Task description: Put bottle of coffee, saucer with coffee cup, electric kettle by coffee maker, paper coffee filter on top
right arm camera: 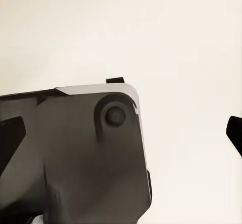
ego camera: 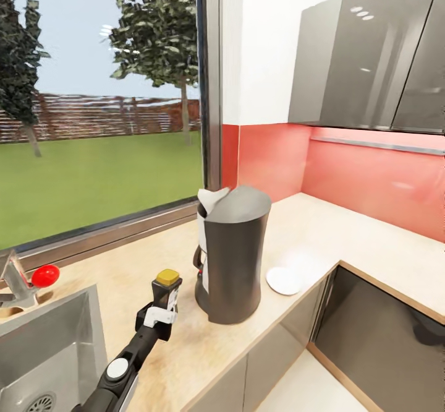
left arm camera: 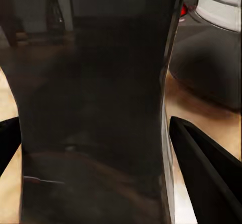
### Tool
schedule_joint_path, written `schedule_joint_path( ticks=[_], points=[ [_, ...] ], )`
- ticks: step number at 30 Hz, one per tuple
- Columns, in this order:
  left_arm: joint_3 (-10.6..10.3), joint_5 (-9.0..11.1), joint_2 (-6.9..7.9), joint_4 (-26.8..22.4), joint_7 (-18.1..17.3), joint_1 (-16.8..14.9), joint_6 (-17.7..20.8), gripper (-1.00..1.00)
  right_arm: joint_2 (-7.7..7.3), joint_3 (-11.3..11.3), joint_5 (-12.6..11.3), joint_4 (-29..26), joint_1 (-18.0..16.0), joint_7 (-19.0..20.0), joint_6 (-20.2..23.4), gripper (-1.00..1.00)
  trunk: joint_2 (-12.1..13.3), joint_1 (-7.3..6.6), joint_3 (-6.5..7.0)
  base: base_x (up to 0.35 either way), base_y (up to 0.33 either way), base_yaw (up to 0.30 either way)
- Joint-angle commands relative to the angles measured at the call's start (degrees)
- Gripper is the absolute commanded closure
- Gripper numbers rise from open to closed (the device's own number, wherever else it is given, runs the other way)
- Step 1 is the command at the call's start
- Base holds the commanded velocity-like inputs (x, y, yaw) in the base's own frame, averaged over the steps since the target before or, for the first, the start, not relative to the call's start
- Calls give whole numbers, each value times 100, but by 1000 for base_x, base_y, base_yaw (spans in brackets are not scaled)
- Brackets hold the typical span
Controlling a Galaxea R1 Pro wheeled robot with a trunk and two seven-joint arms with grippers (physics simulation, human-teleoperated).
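Observation:
The tall dark grey coffee maker stands on the light wood kitchen countertop, with the white paper coffee filter lying on its top. Just left of it, my left gripper is shut on the bottle of coffee, a dark jar with a yellow lid. In the left wrist view the dark bottle of coffee sits between both fingers, and the coffee maker is close beside it. The white saucer lies flat just right of the coffee maker. My right gripper is open over pale floor.
A steel sink and a tap with a red knob are at the left. A large window runs behind the counter. Grey wall cabinets hang over the red backsplash at the right, where the counter turns a corner.

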Motion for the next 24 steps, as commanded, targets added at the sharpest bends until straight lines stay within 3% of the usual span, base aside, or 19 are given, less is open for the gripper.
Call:
schedule_joint_path(
  ticks=[1,8,10,13,16,18,24],
  points=[
    [0,-70,0,198,-13,2,-16,100,4,-38,24,-1,1,-3,-14,-100,-1,4,-3,101,-181,0],
    [42,-87,9,238,33,2,-190,100,4,-38,24,0,1,-3,-20,-100,-1,4,-11,12,-19,151],
    [43,-70,6,332,182,2,-276,100,4,-39,24,0,1,-3,-21,-100,-1,4,-13,1,-1,165],
    [13,-55,-13,636,567,-24,-751,100,4,-39,24,0,1,-3,-16,-100,-1,4,-14,0,0,41],
    [-5,-55,-119,714,674,-45,-902,100,4,-35,24,0,1,-3,-15,-100,-1,4,-14,0,0,8],
    [-18,-60,-276,844,692,-62,-979,100,4,-33,24,0,1,-3,-14,-100,-1,4,-14,0,0,1],
    [-18,-54,-365,937,695,-68,-1000,100,3,-25,40,0,1,9,1,-100,-1,4,-14,0,0,0]
  ],
)
